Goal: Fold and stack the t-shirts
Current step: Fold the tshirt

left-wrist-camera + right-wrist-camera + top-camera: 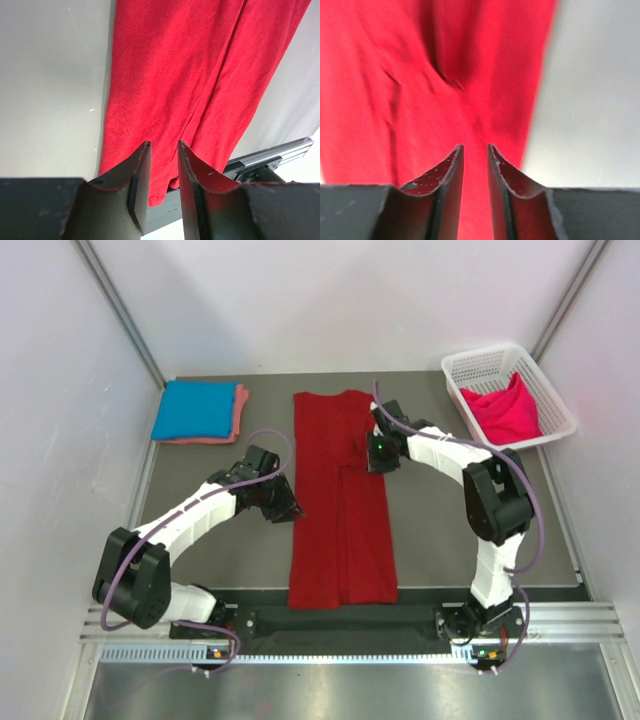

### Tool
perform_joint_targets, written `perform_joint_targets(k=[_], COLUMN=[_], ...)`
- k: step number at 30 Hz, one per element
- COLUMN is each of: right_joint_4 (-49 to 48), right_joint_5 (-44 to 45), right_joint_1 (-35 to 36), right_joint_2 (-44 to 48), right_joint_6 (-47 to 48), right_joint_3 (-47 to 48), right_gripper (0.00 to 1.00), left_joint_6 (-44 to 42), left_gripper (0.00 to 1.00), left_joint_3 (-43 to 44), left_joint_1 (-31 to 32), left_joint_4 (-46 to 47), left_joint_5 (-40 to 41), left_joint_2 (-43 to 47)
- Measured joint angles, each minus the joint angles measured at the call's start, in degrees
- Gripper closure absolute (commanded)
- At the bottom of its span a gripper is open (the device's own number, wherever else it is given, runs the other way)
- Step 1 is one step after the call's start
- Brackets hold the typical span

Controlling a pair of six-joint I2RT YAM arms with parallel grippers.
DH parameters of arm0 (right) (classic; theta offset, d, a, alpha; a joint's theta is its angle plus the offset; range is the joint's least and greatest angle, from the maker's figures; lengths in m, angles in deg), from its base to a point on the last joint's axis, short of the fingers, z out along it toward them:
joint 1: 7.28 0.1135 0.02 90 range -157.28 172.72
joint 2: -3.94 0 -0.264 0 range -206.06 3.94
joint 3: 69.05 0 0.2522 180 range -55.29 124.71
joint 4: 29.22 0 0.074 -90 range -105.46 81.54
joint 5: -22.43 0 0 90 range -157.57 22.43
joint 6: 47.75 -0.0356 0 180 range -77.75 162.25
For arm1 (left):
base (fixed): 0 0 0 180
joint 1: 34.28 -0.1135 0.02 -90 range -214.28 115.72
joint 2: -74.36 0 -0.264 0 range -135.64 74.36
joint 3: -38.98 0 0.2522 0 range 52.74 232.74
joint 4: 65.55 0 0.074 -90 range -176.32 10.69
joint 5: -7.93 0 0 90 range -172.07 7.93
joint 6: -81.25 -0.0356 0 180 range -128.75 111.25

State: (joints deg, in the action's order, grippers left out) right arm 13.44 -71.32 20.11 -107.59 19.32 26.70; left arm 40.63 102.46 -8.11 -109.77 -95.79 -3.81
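The dark red shirt point(343, 500) lies flat in a long narrow strip, its sides folded in. The left gripper point(285, 510) is at its left edge and the right gripper point(379, 453) over its right edge, farther up. Both have jaws slightly apart, gripping nothing. Left of the red shirt, the folded blue shirt point(193, 408) rests on the salmon pink shirt point(240, 405). To its right, the hot pink shirt point(505, 412) lies in a white basket point(480, 365).

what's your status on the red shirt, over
Left gripper and right gripper slightly open, empty. Dark red shirt flat, folded into a long strip. Nothing lying on it.
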Motion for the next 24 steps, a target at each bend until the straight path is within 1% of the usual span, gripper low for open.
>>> perform_joint_targets(k=[2, 5, 6, 8, 9, 11, 14, 17, 18, 19, 20, 21, 24], right_joint_4=[0.07, -0.11, -0.37, -0.66, -0.63, -0.20, -0.79, -1.51, -2.21, -2.47, -2.73, -2.67, -2.75], right_joint_5=[0.46, 0.66, 0.63, 0.17, -0.26, -0.90, -2.03, -3.98, -4.79, -5.55, -6.49, -7.17, -9.09], right_joint_1=[-0.33, -1.92, -2.67, -4.15, -4.74, -5.31, -4.90, -3.72, -3.13, -2.67, -2.14, -1.60, -0.35], right_joint_2=[2.08, 2.97, 2.97, 2.97, 2.93, 1.97, -1.22, -4.63, -5.64, -6.40, -7.34, -8.50, -12.39], right_joint_6=[-0.04, 0.35, 0.68, 1.49, 2.21, 3.15, 4.28, 4.92, 4.85, 4.76, 4.50, 4.09, 2.89], right_joint_3=[-3.82, -6.69, -7.02, -6.84, -6.03, -2.78, 4.92, 12.50, 14.58, 15.85, 17.40, 18.91, 22.69], right_gripper=[0.73, 0.61, 0.54, 0.52, 0.48, 0.46, 0.46, 0.60, 0.69, 0.74, 0.84, 0.88, 0.96], left_joint_6=[0.00, 0.00, 0.00, 0.00, 0.00, 0.00, 0.02, 0.09, 0.17, 0.20, 0.24, 0.24, 0.37], left_gripper=[0.67, 0.67, 0.67, 0.67, 0.67, 0.67, 0.67, 0.68, 0.68, 0.68, 0.68, 0.68, 0.68], left_joint_3=[0.00, 0.02, 0.02, 0.17, 0.31, 0.68, 1.01, 1.09, 1.09, 1.09, 1.09, 1.09, 1.09], left_joint_1=[-0.04, -0.07, -0.07, -0.07, -0.07, -0.07, -0.07, -0.13, -0.15, -0.15, -0.15, -0.15, -0.15], left_joint_4=[-0.02, -0.07, -0.09, -0.37, -0.48, -0.63, -0.55, -0.50, -0.48, -0.50, -0.48, -0.42, -0.35], left_joint_5=[-0.09, -0.42, -0.46, -0.48, -0.52, -0.66, -0.96, -1.73, -1.90, -1.95, -1.97, -1.95, -1.97], left_joint_2=[0.00, 0.00, 0.00, 0.00, 0.00, -0.11, -0.26, -0.98, -1.29, -1.57, -1.77, -1.88, -1.92])
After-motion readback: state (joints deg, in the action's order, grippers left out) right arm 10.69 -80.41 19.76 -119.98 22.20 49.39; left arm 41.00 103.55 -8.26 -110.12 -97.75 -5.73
